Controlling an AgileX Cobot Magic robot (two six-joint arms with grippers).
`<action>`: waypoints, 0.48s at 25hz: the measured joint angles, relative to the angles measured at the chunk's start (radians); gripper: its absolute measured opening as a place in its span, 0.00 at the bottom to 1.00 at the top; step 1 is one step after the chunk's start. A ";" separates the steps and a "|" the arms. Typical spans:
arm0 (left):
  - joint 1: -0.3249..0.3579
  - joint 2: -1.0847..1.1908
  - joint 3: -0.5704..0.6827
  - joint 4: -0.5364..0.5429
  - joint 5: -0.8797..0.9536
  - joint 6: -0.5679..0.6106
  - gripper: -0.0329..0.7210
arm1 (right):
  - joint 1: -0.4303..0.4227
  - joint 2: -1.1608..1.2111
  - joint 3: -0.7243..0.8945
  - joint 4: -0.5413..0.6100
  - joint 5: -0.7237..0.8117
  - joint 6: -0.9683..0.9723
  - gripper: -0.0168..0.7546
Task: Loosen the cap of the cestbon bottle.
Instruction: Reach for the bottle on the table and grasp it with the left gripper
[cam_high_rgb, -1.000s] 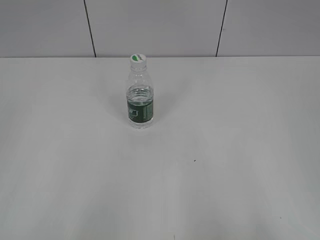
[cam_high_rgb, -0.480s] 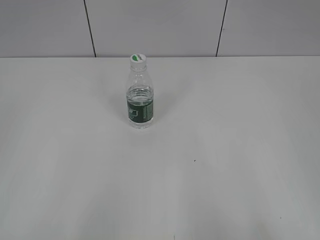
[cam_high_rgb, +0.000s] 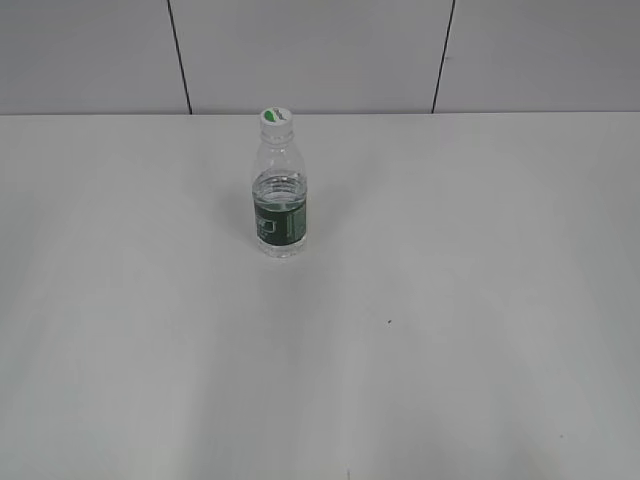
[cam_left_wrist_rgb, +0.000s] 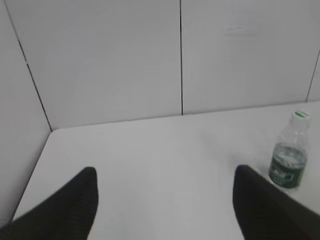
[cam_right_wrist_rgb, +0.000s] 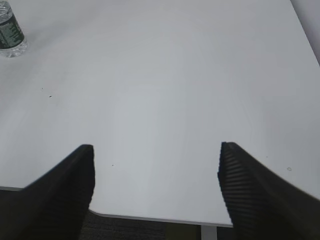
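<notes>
Near the far edge of the white table (cam_high_rgb: 450, 300): small clear plastic cestbon bottle (cam_high_rgb: 280, 205), upright, white round cap (cam_high_rgb: 276, 117) on. Both grippers, left (cam_left_wrist_rgb: 165, 200) and right (cam_right_wrist_rgb: 156, 175): black fingers apart, empty, well clear.

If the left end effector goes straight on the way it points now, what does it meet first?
Probably only the bare table, then the wall panels. The open left end effector aims between them, and the bottle stands off to its right, likely outside that line, though depth is unclear.

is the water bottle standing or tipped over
Upright: the small clear plastic bottle stands on its base on the white table, white cap on top.
</notes>
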 joint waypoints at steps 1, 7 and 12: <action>0.000 0.034 0.000 0.000 -0.048 0.000 0.71 | 0.000 0.000 0.000 0.000 0.000 0.000 0.78; 0.000 0.320 0.000 -0.005 -0.379 0.000 0.71 | 0.000 0.000 0.000 0.000 0.000 0.000 0.78; 0.000 0.587 0.000 0.008 -0.604 0.000 0.71 | 0.000 0.000 0.001 0.000 0.000 0.000 0.78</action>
